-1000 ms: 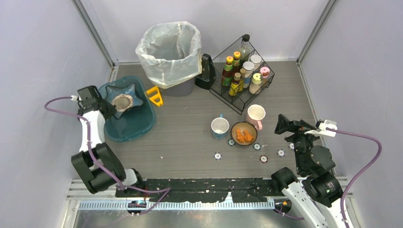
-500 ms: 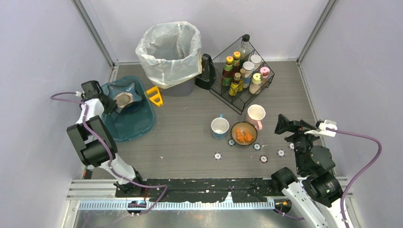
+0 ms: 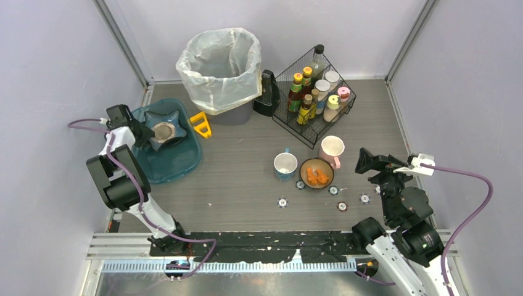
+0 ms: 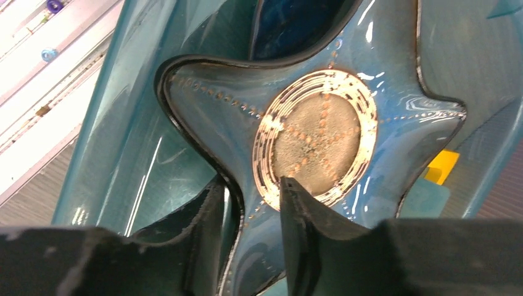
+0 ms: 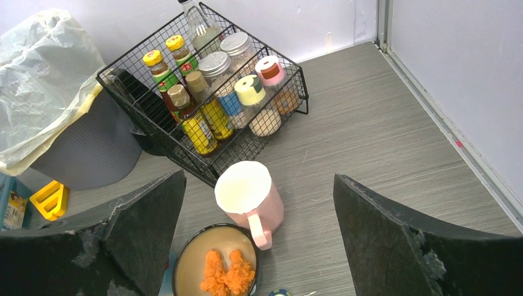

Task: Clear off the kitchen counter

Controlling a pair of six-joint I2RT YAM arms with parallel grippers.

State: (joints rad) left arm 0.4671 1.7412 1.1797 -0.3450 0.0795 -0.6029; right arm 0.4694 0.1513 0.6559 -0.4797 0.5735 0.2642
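The left arm (image 3: 117,179) is bent sharply at the elbow, which sticks up high. Its front part reaches away to the far left side, and the wrist turns so the jaws point right and down. These jaws are only a little way apart: a thin gap shows between the two black fingers (image 4: 305,246). The right arm (image 3: 404,206) sits folded near its base on the right. Its jaws point left and stand wide apart.

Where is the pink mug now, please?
In the top view, the pink mug stands right of centre, between the wire rack and the bowl of orange food.
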